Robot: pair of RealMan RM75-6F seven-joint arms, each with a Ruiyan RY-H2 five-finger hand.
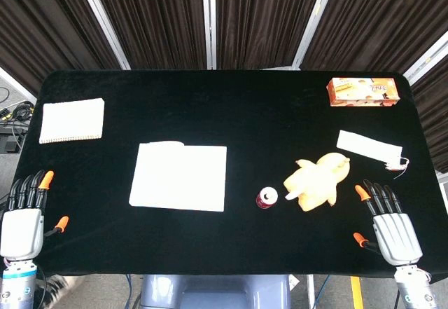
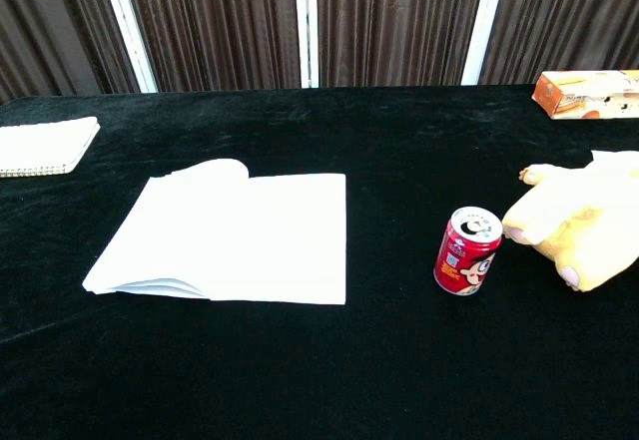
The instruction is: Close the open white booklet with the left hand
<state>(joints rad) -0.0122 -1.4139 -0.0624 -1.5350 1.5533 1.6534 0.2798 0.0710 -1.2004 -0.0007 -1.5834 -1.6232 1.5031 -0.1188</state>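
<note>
Dark curtains back a black desk [image 1: 231, 106] where the white booklet [image 1: 179, 176] lies open left of centre; the left hand [image 1: 22, 221] waits empty at the near edge, fingers apart, within reach

Left hand [image 1: 23, 221], right hand [image 1: 389, 223]: silver backs, black fingers, orange tips.

A small red drink can [image 2: 466, 251] and a yellow plush toy [image 1: 316, 181] lie near the right hand [image 1: 389, 227]. Farther beyond it sit a flat white packet [image 1: 369, 147] and an orange cardboard box [image 1: 364, 92]. A white spiral notepad [image 1: 72, 120] lies beyond the left hand [image 1: 25, 218].
</note>
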